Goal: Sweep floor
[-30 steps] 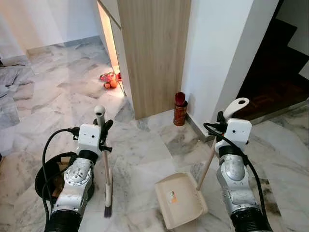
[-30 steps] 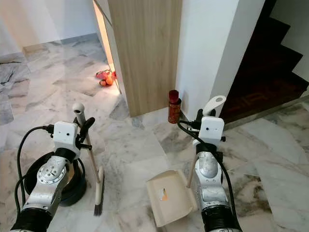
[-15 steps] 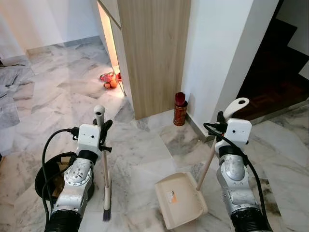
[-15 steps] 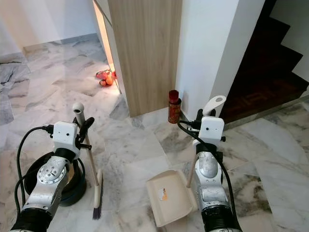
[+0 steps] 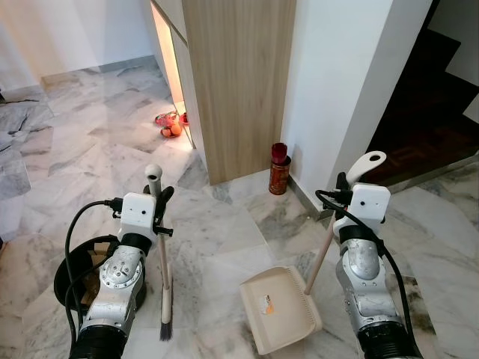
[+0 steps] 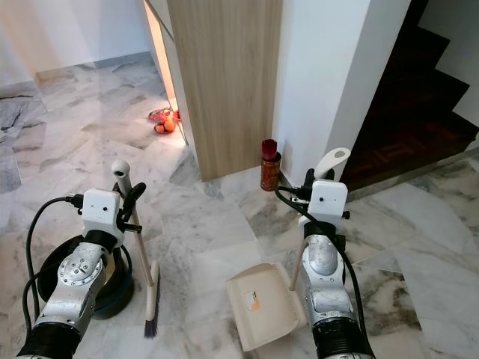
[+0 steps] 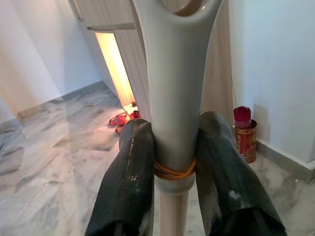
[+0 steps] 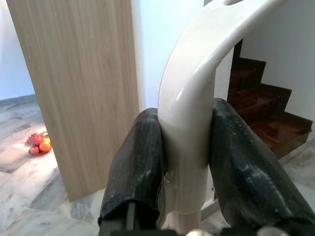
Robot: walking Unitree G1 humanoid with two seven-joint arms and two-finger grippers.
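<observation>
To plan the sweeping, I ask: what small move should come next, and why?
Probably draw the broom toward the dustpan: the left gripper clamps the broom, its bristles on the floor, and the right gripper holds the dustpan flat beside it.

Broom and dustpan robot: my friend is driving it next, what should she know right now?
Left gripper: shut on the broom, upright, bristles on the floor.
Right gripper: shut on the dustpan, pan flat on the floor beside the broom.
A black bin sits by the left arm.
Done: both tools held. I can't see anything in the pan.
Left: sweep and collect.
</observation>
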